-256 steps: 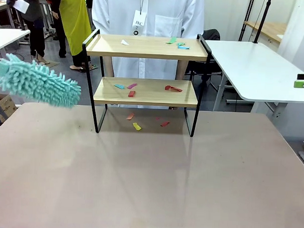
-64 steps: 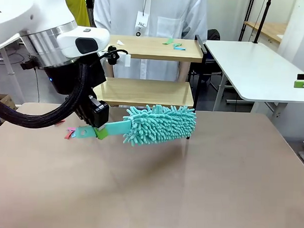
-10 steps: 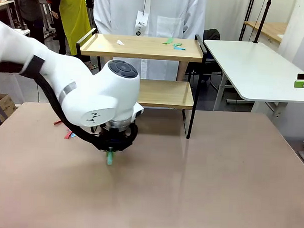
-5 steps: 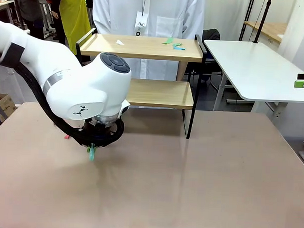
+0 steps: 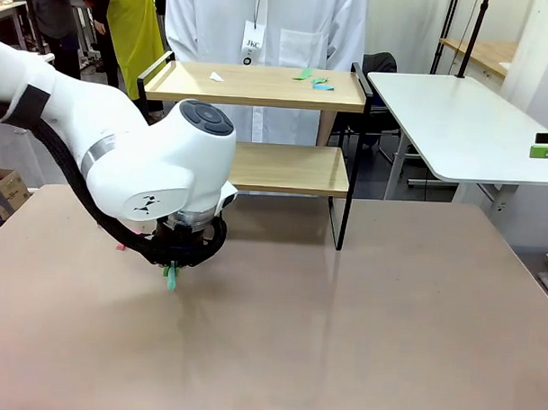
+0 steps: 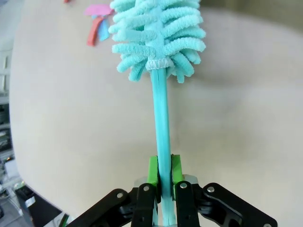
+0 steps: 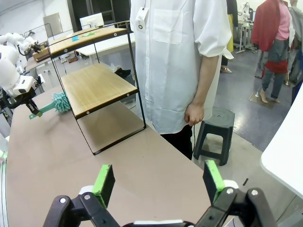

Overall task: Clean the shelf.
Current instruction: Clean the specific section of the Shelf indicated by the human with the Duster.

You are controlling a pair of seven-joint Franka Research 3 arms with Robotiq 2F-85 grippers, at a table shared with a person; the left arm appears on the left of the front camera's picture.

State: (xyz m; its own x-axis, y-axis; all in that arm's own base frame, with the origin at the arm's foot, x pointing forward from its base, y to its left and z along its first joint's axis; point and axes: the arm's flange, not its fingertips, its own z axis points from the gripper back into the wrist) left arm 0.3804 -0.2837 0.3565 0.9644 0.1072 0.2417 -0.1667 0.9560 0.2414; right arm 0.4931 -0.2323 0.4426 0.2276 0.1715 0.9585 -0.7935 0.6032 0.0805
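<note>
Table (image 5: 386, 335) w/ shelf (image 5: 260, 85); L tool (image 6: 164, 169) clamps duster (image 6: 158, 38), R tool (image 7: 158, 181) spread.

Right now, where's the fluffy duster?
In the left wrist view the left gripper holds the duster over the table's left side, beside paper scraps, near the shelf's left end.

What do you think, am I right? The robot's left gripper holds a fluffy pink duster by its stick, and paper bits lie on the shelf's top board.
Nearly. The duster is turquoise, not pink; the left wrist view shows it. The left gripper does hold its stick, and paper bits lie on the top board of the shelf.
</note>
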